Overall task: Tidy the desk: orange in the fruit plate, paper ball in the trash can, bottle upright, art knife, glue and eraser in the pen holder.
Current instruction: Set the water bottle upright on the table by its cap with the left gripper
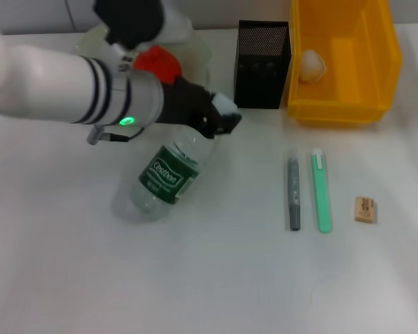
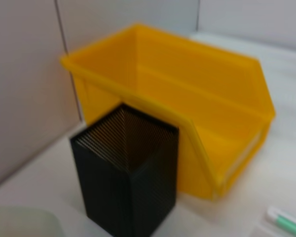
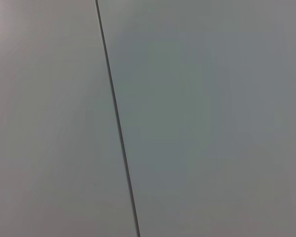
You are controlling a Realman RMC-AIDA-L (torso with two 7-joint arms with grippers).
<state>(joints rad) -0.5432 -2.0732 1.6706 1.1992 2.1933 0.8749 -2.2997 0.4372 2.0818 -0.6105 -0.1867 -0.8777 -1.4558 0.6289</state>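
The bottle leans tilted, with its base on the table and its cap end under my left gripper, which is shut on its neck. The orange lies in the pale-green fruit plate, mostly behind my left arm. The paper ball lies in the yellow trash can. The black mesh pen holder stands beside it; the left wrist view shows the pen holder and the trash can. The grey glue stick, green art knife and tan eraser lie on the table. My right gripper is out of view.
White table all around. My left arm crosses the back left and hides part of the fruit plate. The right wrist view shows only a grey wall with a seam.
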